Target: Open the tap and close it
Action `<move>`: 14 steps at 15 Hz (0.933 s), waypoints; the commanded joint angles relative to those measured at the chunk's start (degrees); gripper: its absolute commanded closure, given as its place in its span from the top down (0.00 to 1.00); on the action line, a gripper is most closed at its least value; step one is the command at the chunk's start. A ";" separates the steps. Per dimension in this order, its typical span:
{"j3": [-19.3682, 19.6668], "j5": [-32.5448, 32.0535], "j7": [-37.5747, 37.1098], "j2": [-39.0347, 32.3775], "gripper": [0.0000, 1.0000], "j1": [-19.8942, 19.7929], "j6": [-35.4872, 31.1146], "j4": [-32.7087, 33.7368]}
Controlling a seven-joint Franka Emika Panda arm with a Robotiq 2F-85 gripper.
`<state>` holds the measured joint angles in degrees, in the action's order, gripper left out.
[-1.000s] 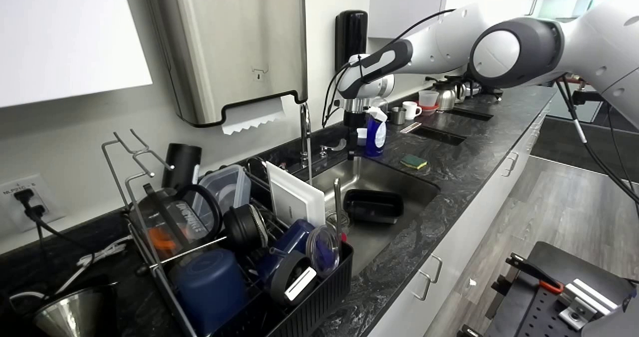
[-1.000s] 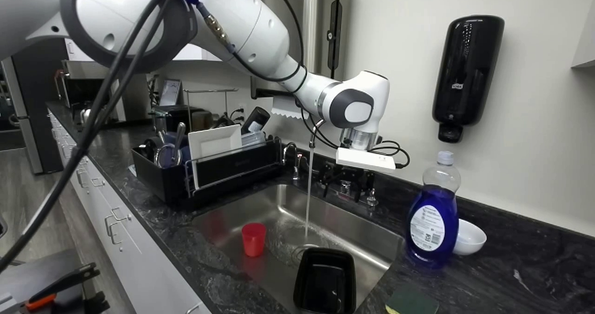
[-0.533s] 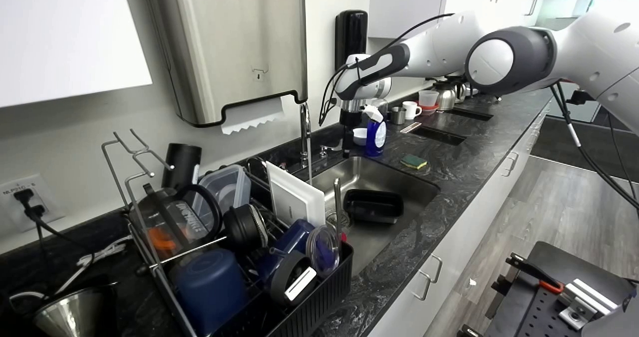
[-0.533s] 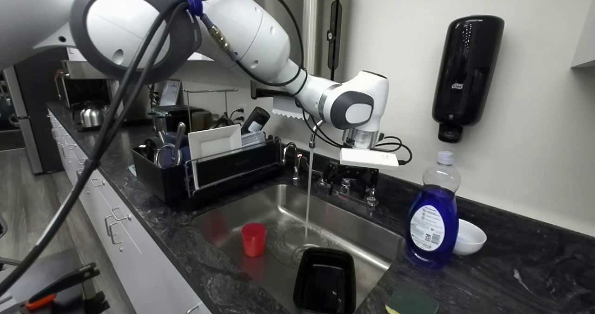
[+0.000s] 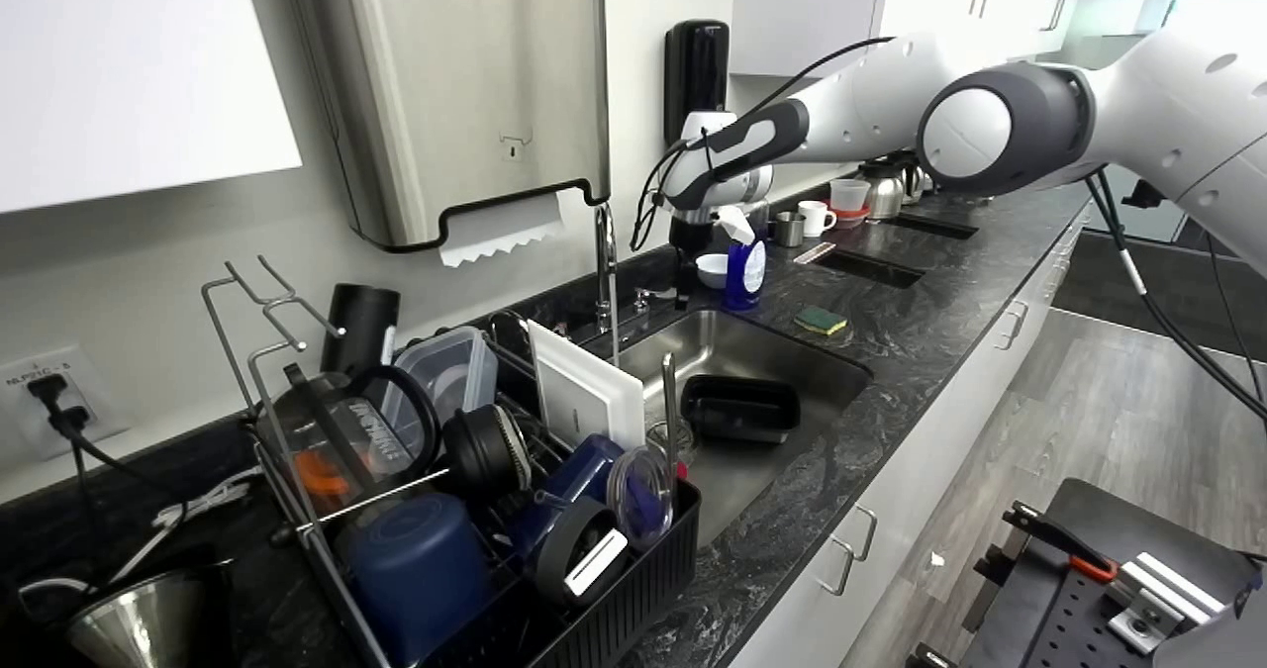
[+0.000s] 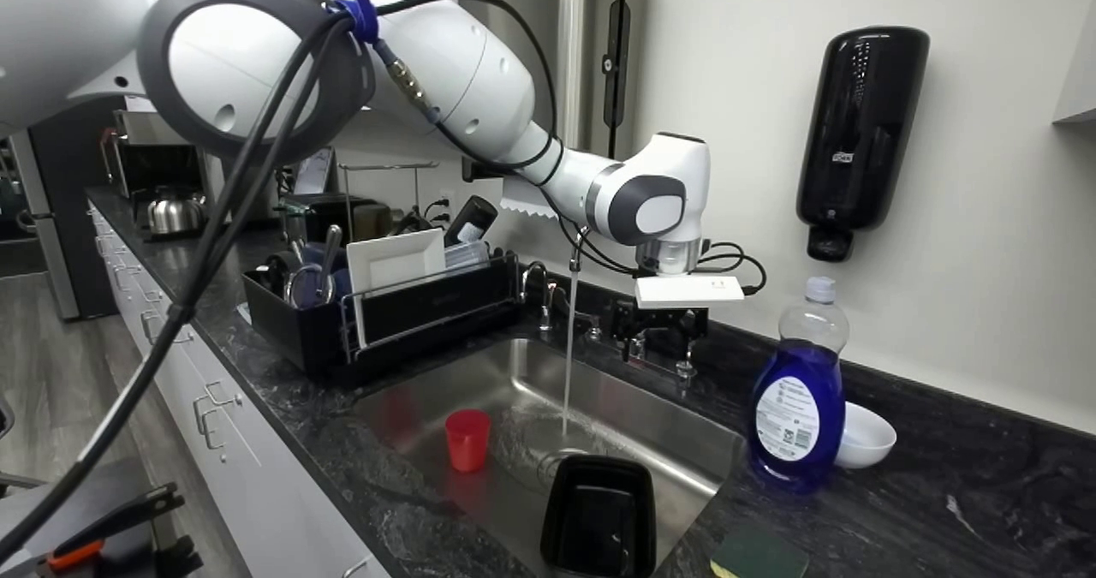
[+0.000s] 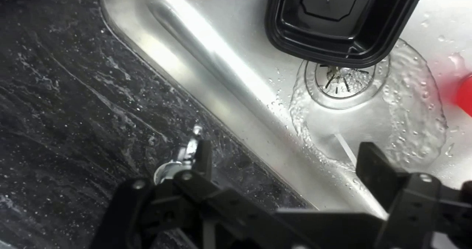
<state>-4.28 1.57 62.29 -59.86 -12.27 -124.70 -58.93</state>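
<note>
Tap (image 5: 605, 257), slim and shiny metal with a thin upright neck: located between the rectangular stainless-steel sink (image 6: 642, 415) and the plain white wall (image 6: 728, 90). Flow: 1 thin, clear stream of water (image 6: 568, 347) drops from the spout into the sink; in the wrist view, water spreads around the round metal drain strainer (image 7: 343, 85).

I have the black 2-finger claw (image 7: 287, 159) pointing down over the wall-side edge of the sink. Claw state: released, jaws wide apart, with the sink rim and the dark marbled stone surface (image 7: 73, 94) visible through the gap. In the wrist view, 1 finger stands just beside the small shiny metal lever (image 7: 191, 149); I cannot tell whether they touch.

Sink contents: 1 black rectangular plastic container (image 7: 328, 20), partly over the strainer in the wrist view, and 1 red tapered cup (image 6: 467, 443), upright. Surface items: 1 clear plastic bottle of blue liquid (image 6: 792, 411), upright, partly hiding 1 round white bowl (image 6: 866, 438) in an exterior view; 1 flat green-and-yellow sponge (image 5: 820, 320) near the sink edge; and 1 black dish rack (image 6: 428, 300), loaded, across the sink from the bottle.
</note>
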 commanded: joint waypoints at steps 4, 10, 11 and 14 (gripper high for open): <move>-0.05 -1.54 1.73 -1.27 1.00 -0.32 -3.29 0.88; 0.47 -2.44 2.26 -1.72 1.00 -0.41 -4.67 1.11; 0.56 -2.60 2.47 -1.83 1.00 -0.46 -4.89 1.20; 0.79 -3.06 3.36 -2.09 1.00 -0.65 -5.27 1.44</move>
<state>-3.74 -0.33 63.72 -60.65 -12.64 -128.56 -58.89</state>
